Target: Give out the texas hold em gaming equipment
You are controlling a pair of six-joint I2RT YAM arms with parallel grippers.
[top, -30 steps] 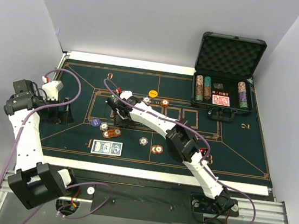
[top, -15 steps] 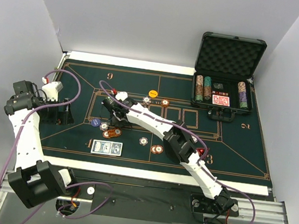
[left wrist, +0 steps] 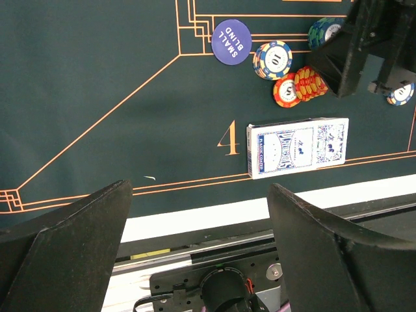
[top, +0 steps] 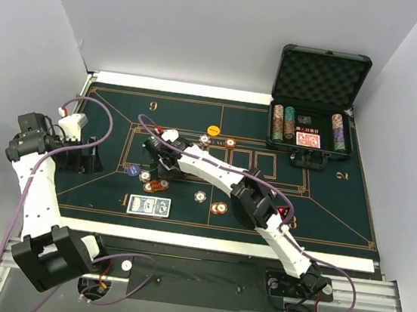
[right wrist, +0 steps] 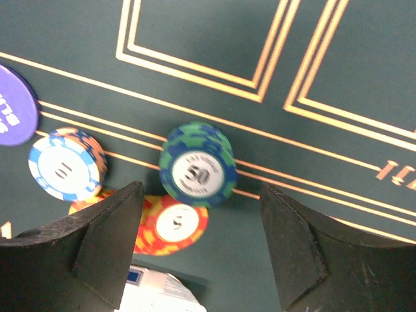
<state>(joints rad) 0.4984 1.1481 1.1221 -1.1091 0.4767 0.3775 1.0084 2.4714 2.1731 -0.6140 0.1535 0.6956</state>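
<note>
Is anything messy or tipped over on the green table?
Yes. The red-and-yellow chips next to the blue-backed cards lie slumped sideways. They are fanned out like a tipped stack instead of a neat pile.

On the counter point(top: 324, 208), the 50 chip stack point(right wrist: 197, 166) lies left of centre. Just left of it sits the 10 chip point(right wrist: 67, 171), and further left the SMALL BLIND button point(left wrist: 231, 41). The 5 chips point(right wrist: 172, 224) lie nearer the arms, just beside the 10 chip, and the card pack point(left wrist: 297, 146) lies nearer still. The open case point(top: 317, 108) stands at the far right corner, with chip rows point(top: 277, 121) inside.
</note>
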